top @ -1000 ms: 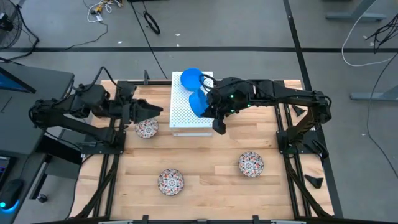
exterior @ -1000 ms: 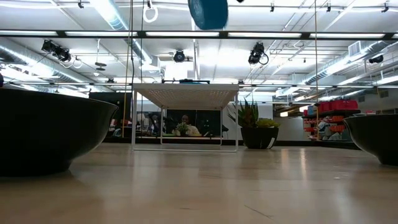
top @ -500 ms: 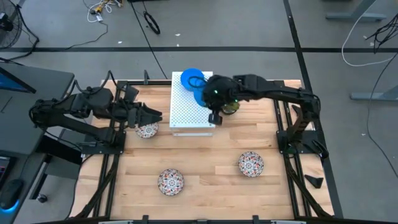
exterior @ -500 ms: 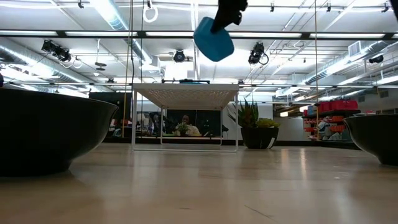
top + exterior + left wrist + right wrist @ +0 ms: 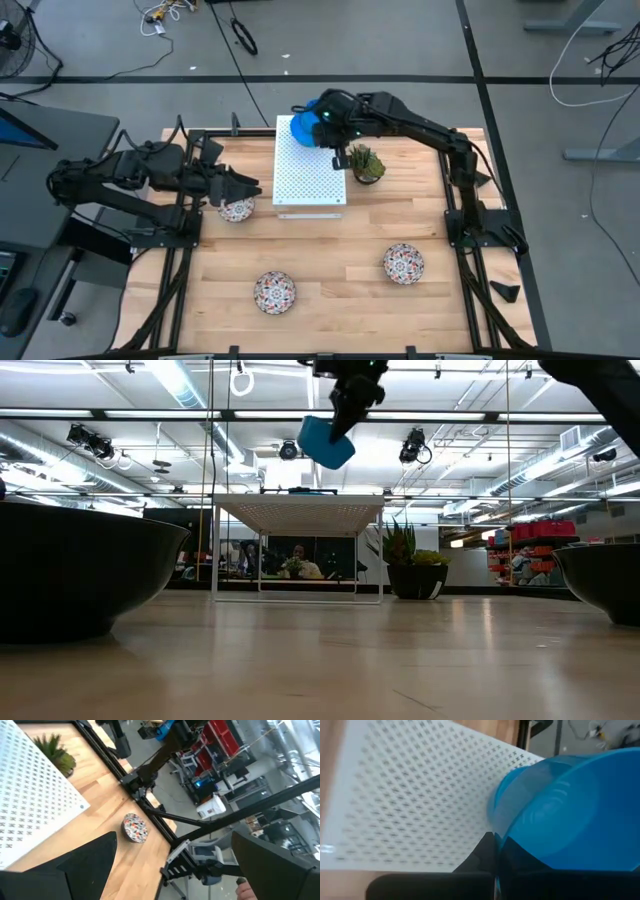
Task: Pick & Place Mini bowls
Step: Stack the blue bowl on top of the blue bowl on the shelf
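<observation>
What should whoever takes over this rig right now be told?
Right gripper: shut on a plain bright blue round mini bowl, hanging above the middle of the far end of the white perforated box, not set down.
Left gripper: open, empty, waiting above the table's left side beside one white floral-patterned mini bowl.
Two more patterned bowls sit on the wooden table, front middle and front right.
Done: no patterned bowl moved, as far as the views show. Other blue bowls cannot be told apart under the gripper.
Left: set down the blue bowl, then place the three patterned ones.
</observation>
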`<state>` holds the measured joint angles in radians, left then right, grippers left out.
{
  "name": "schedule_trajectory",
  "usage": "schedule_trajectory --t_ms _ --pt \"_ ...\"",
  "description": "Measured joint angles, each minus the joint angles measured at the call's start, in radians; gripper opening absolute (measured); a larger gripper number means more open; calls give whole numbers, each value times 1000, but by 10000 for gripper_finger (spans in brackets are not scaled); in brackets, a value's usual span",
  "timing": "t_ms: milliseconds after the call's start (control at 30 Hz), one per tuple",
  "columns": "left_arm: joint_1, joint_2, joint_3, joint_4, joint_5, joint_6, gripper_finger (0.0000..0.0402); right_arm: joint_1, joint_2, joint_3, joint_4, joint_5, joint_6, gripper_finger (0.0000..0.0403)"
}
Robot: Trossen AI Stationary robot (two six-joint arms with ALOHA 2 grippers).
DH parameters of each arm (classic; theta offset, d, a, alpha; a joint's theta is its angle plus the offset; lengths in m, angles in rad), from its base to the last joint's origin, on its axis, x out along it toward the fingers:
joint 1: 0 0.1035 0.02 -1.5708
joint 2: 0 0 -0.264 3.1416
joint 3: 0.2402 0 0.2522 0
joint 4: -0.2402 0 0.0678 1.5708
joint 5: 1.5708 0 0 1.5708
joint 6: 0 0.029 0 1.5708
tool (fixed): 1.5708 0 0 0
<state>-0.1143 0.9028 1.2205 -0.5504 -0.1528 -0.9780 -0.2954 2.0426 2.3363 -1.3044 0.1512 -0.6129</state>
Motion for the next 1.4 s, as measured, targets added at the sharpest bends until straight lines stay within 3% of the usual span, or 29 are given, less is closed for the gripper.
schedule_trajectory --t_ms 533,1233,1400 --pt "0 0 0 -53 -30 2 398 -50 79 0 122 57 -601 0" --pt "0 0 0 -84 -8 1 398 -107 171 -4 95 40 -723 0" --pt "0 0 0 -83 26 0 398 -102 179 -6 120 39 -653 15"
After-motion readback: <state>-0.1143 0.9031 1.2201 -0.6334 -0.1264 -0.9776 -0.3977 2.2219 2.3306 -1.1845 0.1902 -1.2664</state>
